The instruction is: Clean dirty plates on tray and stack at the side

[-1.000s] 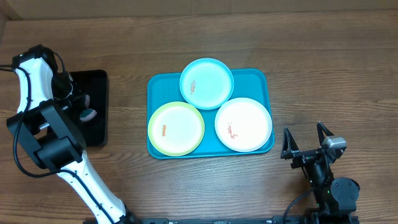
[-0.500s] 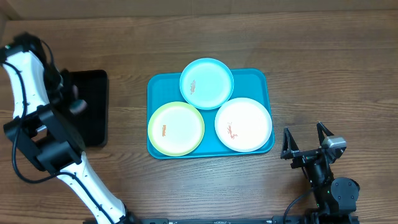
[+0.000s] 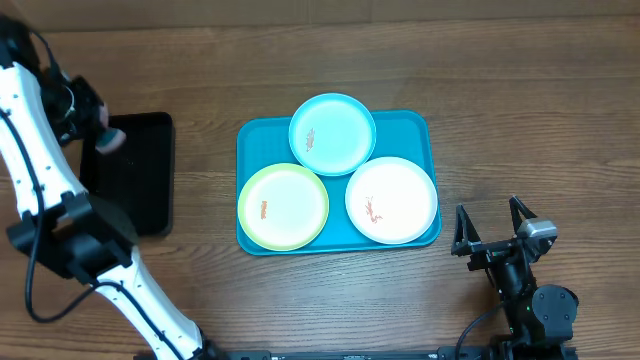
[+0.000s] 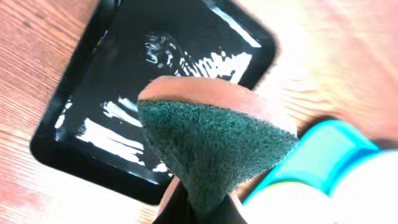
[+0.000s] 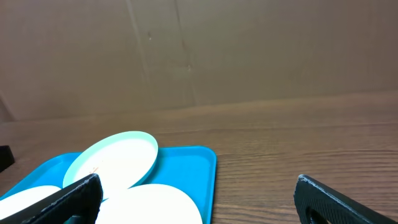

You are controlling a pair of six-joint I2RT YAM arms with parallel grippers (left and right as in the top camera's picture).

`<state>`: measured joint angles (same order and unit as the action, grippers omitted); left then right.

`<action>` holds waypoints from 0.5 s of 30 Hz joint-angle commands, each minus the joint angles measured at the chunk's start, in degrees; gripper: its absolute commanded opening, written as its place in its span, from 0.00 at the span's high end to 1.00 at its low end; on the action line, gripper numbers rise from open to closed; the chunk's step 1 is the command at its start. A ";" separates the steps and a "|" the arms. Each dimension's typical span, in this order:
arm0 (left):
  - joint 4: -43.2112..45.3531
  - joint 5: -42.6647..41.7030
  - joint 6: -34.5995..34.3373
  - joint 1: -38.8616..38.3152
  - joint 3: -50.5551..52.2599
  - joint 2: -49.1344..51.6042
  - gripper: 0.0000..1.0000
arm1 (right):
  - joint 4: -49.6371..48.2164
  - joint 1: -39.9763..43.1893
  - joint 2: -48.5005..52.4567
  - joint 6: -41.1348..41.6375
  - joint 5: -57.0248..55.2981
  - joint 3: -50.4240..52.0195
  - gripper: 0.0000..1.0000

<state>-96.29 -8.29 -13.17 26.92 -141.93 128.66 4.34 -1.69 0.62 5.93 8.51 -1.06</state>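
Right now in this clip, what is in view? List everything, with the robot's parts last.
light blue plate: one, light blue with an orange-red smear, at the far edge of the turquoise tray, overhanging its rim
yellow-green plate: one, yellow-green with an orange-red smear, near-left part of the tray
white plate: one, white with an orange-red smear, near-right part of the tray
turquoise tray: one, turquoise, middle of the table
black tray: one, glossy black, left of the turquoise tray
sponge: one, dark green scouring face with a pinkish back, held above the black tray
table: one, brown wood
left gripper: one, black, shut on the sponge
right gripper: one, black, open, near right of the turquoise tray
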 commanded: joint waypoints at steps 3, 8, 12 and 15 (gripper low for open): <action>-0.55 -9.62 2.86 -4.98 2.69 -9.22 0.96 | -0.22 -0.13 -0.46 -0.17 -0.79 0.59 0.00; -0.55 -12.15 5.53 -13.09 15.72 -18.10 0.96 | -0.22 -0.11 -0.46 -0.17 -0.79 0.59 0.00; -0.44 -12.09 6.16 -21.66 27.04 -22.12 0.96 | -0.22 -0.11 -0.46 -0.17 -0.79 0.59 0.00; 1.49 -12.07 6.05 -27.58 33.48 -22.27 0.96 | -0.22 -0.11 -0.46 -0.17 -0.79 0.59 0.00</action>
<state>-96.36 -18.92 -8.69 3.60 -114.06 106.91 4.32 -1.69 0.62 5.96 8.51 -1.06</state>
